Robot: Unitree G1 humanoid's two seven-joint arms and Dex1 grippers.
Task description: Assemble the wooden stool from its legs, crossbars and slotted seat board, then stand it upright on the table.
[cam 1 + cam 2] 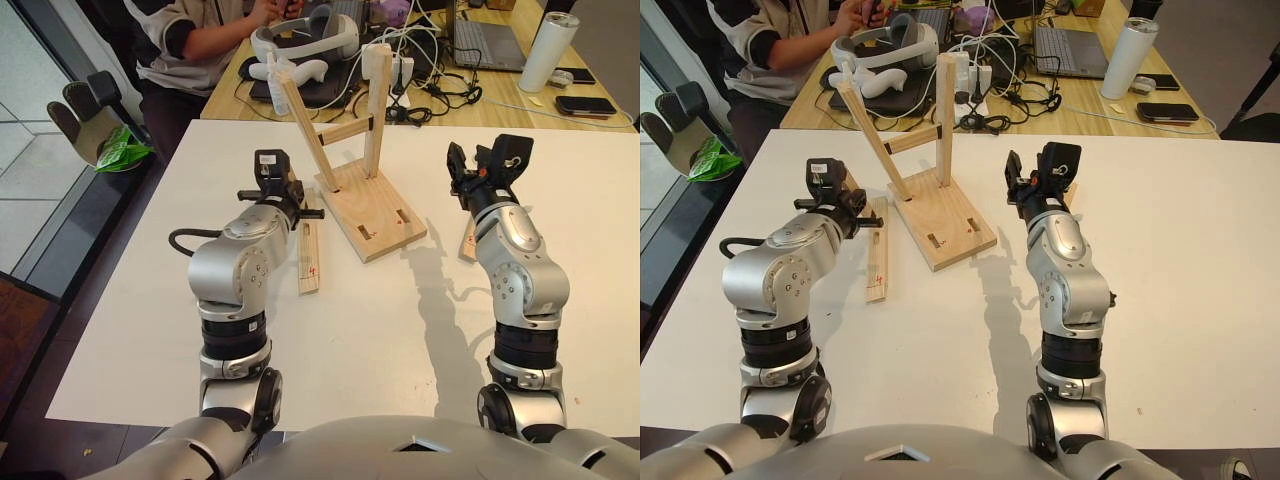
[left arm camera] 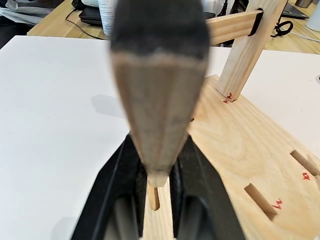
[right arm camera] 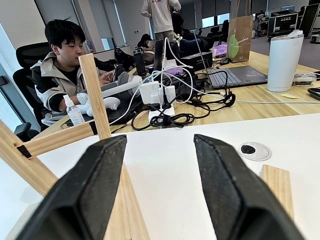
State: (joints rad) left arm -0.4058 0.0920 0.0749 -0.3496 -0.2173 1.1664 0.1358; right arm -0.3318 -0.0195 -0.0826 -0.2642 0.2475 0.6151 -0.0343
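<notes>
Left pincer (image 2: 159,170) clamped on pale wooden crossbar (image 2: 160,100); right pincer (image 3: 159,150) part open, empty. Imo: square crossbar w/ free slot (image 1: 367,233) in loose leg, push straight, right bracing board.

The table (image 1: 330,340) is plain white. The seat board (image 1: 372,225) is pale grained wood, with small red marks beside its dark slots. The crossbar (image 1: 345,131) has a black band at its three o'clock end. At the board's nine o'clock, the loose leg (image 1: 309,262) bears a red mark. The left gripper (image 2: 156,150) and right gripper (image 3: 160,165) are black.
</notes>
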